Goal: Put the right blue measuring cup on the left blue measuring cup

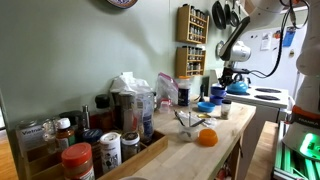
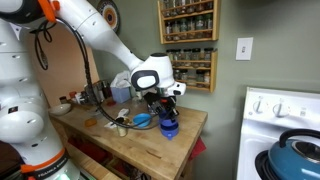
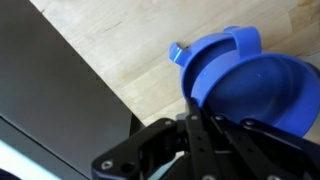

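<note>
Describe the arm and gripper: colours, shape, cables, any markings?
Arm: white, glossy, rounded links, with an orange band near one joint. A black cable loops alongside it. Gripper: black, with a bar-linkage build in the wrist view. No markings are legible.

glossy blue plastic measuring cups (image 3: 245,85), matt wood counter (image 3: 130,45)

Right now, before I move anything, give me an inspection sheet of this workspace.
Surface: wooden counter, bare wood beside the cups.
Job's things: blue measuring cups overlap in the wrist view, apparently nested; not certain.
Clutter: jars at one end, orange object mid-counter.
Grippers: claw nearly shut, holding the blue cups.
Cables: black cable loops along the arm.
Surroundings: wall spice rack, stove, blue kettle.
</note>
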### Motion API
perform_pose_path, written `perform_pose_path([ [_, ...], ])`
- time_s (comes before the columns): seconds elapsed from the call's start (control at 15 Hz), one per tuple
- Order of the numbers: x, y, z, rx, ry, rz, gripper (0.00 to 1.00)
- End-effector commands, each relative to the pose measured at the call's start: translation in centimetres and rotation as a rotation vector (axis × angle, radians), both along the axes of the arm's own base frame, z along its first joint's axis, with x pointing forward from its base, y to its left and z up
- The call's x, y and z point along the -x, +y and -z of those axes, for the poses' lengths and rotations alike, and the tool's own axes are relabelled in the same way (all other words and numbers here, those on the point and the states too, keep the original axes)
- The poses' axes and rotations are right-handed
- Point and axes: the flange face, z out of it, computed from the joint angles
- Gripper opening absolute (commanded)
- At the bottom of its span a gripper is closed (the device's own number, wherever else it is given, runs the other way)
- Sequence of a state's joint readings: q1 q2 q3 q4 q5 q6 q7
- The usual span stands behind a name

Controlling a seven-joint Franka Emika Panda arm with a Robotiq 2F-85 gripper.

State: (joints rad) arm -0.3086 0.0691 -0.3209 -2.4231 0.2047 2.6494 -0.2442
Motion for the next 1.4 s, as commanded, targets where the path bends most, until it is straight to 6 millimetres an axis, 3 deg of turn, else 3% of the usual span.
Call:
perform_pose_path([
  [0.0, -0.8, -0.5, 1.0, 0.016, -0.006, 0.033, 0.01],
  [1.07, -0.9, 0.9, 2.7, 0.03, 0.064, -0.02, 0.01],
  [1.13, -0.9, 0.9, 2.9, 0.031, 0.076, -0.022, 0.3],
  [1.2, -0.9, 0.9, 2.9, 0.035, 0.08, -0.021, 0.32],
  [1.33, -0.7, 0.6, 2.4, 0.04, 0.074, -0.008, 0.46],
])
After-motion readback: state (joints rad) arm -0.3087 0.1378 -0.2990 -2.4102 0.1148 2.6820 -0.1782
